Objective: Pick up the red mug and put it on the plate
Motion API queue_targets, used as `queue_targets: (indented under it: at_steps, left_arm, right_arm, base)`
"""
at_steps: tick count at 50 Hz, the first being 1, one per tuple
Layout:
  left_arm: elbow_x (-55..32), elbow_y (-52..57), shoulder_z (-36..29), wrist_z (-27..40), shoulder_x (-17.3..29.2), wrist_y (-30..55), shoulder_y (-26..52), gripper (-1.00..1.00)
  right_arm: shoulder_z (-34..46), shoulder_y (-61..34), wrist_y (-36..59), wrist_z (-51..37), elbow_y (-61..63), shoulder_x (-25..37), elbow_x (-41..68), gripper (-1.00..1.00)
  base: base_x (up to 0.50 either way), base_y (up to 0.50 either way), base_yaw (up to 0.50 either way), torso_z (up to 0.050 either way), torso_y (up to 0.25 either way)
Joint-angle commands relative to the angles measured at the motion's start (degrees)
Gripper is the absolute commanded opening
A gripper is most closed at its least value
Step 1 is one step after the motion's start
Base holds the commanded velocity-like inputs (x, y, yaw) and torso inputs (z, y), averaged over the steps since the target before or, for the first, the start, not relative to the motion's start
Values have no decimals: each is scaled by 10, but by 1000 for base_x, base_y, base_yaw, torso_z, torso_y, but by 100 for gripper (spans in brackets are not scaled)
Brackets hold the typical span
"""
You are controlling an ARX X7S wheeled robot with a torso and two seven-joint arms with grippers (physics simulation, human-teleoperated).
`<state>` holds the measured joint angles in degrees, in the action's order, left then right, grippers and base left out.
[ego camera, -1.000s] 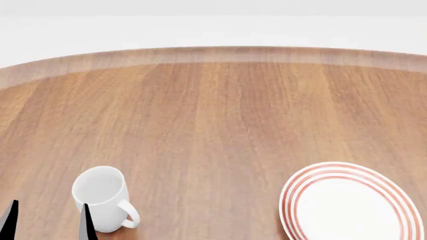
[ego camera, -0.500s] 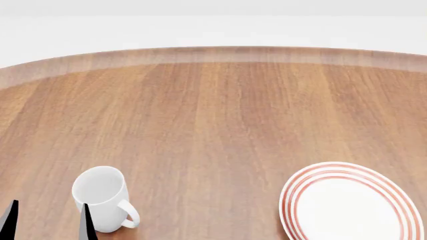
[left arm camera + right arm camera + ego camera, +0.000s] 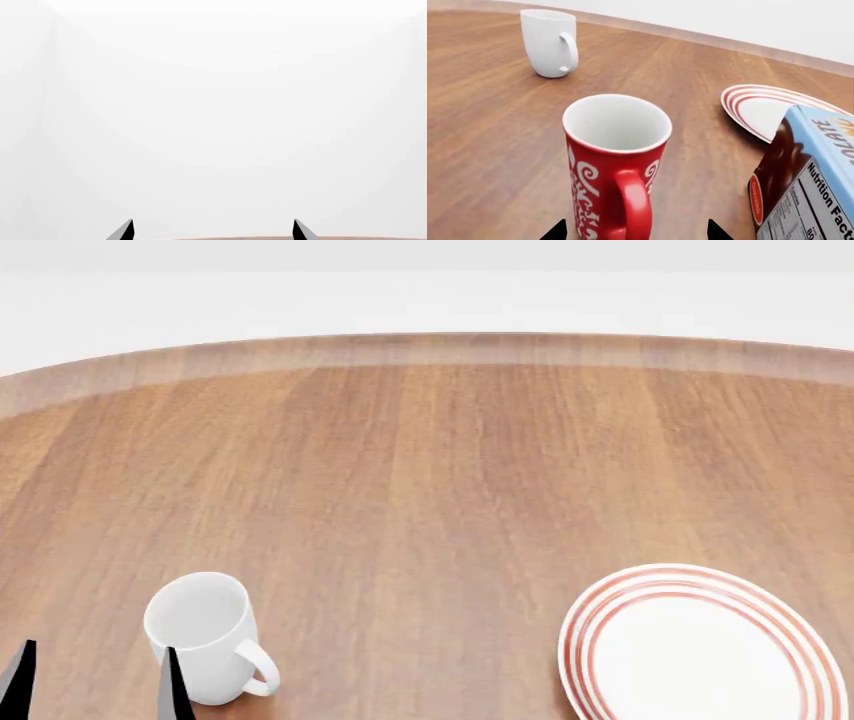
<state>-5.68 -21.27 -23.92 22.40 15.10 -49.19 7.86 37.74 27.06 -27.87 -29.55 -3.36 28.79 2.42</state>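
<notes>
Two dark fingertips of the right gripper [image 3: 635, 232] stand wide apart on either side of the red mug [image 3: 616, 165], which sits upright on the wooden table [image 3: 441, 470] with its handle toward the wrist camera, and whether the tips touch it cannot be told. Beside the red mug a chocolate milk carton [image 3: 807, 175] stands close, the plate [image 3: 770, 107] lies just beyond the carton, and the white mug [image 3: 550, 42] stands well apart across bare wood. Left gripper [image 3: 212, 231] fingertips are spread with nothing between them, just beside the white mug in the head view.
</notes>
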Motion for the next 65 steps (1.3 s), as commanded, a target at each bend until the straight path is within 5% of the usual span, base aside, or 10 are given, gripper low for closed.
queue_targets:
  at_steps: [1,40,41,65]
  left_arm:
    - [0,0,-1,1,0,-1,0,100]
    - [-2,-2,-4,5,2,-4,1,100]
    - [-2,-2,-4,5,2,-4,2,100]
    - [-1,-3,-6,8,3,-6,2,100]
  right_arm:
    - [4,-2,0,-3,-7,-2,-7,100]
    - [7,-7,9,-9,6,4,-5,100]
    - [6,-7,10,-11,7,4,-5,-100]
    - [7,-14,13,-12,3,4,0,-100]
  base:
    - [0,0,0,0,0]
    - [0,0,0,0,0]
    - [0,0,0,0,0]
    - [0,0,0,0,0]
